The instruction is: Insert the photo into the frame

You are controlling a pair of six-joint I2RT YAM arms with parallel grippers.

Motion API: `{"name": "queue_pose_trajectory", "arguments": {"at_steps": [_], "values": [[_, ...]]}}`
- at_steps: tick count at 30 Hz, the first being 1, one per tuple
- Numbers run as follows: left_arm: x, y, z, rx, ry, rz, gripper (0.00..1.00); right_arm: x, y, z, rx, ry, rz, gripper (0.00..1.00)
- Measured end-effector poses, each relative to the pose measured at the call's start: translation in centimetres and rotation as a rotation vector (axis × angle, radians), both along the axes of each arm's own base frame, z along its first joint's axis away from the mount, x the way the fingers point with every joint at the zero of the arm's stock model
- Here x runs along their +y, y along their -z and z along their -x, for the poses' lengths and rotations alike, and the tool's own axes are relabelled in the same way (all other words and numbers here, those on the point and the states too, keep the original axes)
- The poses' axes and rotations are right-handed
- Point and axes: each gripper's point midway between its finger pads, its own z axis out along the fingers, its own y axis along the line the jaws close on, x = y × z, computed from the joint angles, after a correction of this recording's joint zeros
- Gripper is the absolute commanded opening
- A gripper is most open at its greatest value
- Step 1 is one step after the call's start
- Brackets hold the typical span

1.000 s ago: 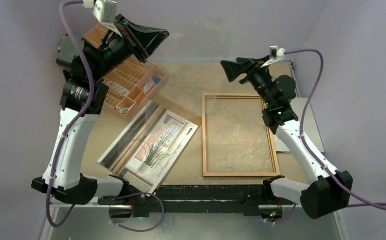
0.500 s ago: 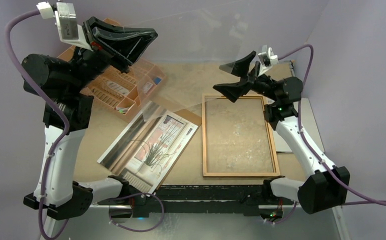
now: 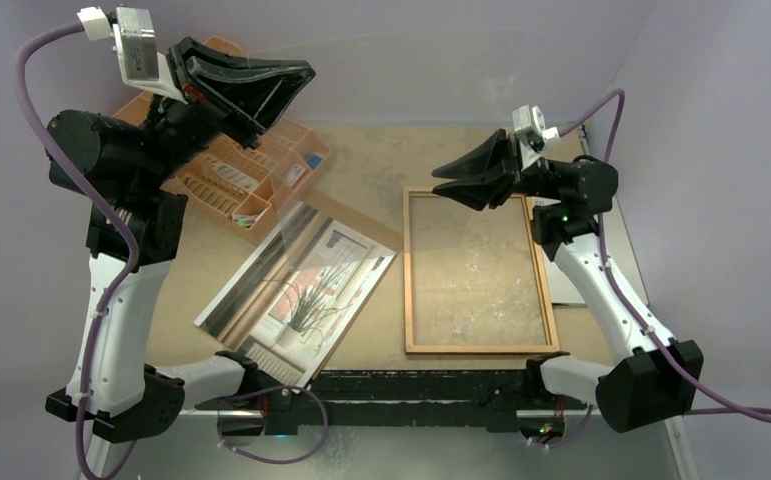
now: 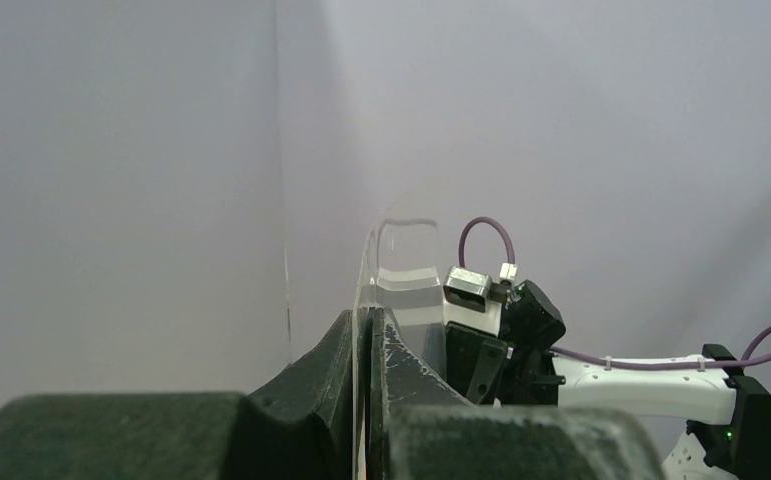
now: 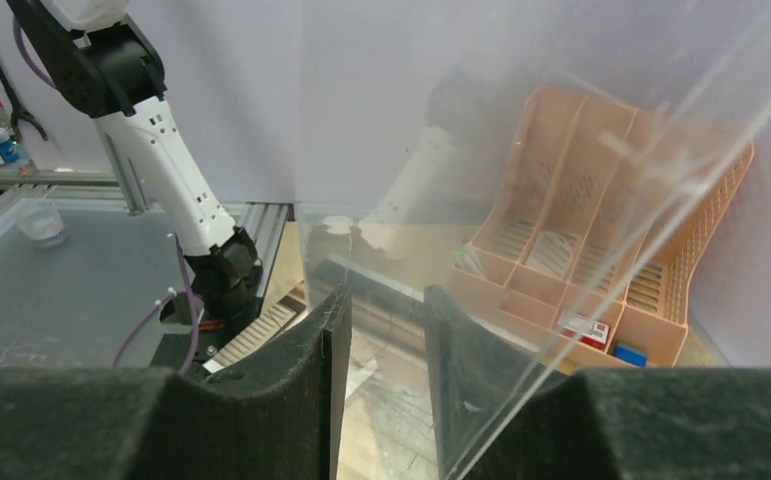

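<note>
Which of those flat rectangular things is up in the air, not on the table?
The clear sheet, clamped in the left gripper; the photo and the frame lie flat on the table.

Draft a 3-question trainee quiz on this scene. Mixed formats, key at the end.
1. Short answer: in the top view, on which side of the frame does the photo lie?
2. Multiple choice: the left gripper is shut on
A) the photo
B) a clear sheet
C) the frame
3. True or false: the photo is already inside the frame.

Key
1. To its left, on the table and outside the frame.
2. B
3. False
</note>
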Motion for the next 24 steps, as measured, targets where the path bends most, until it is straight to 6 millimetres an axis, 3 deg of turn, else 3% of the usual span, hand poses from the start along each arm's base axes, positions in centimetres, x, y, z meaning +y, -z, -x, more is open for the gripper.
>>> {"name": "queue_pose_trajectory", "arguments": {"at_steps": [4, 7, 16, 18, 20, 24], "values": [[0.1, 0.3, 0.1, 0.001, -0.007, -0.005, 0.00, 0.0, -0.2, 0.2, 0.004, -0.005, 0.004, 0.42], [0.3, 0.4, 0.3, -0.007, -0.017, -0.008, 0.00, -0.1, -0.3, 0.3, 0.015, -0.006, 0.004, 0.41], [0.9, 0.5, 1.2, -0.031, -0.037, -0.003, 0.00, -0.1, -1.1, 0.3, 0.078, 0.007, -0.031, 0.00], [0.9, 0.6, 1.1, -0.032, -0.041, 0.001, 0.00, -0.1, -1.4, 0.3, 0.086, 0.008, -0.043, 0.00], [1.0, 0.5, 1.0, -0.033, -0.051, 0.009, 0.11, -0.2, -1.7, 0.3, 0.096, 0.010, -0.054, 0.00], [1.8, 0.8, -0.4, 0.011, -0.128, 0.032, 0.68, -0.3, -2.0, -0.3, 0.128, 0.039, -0.080, 0.00]]}}
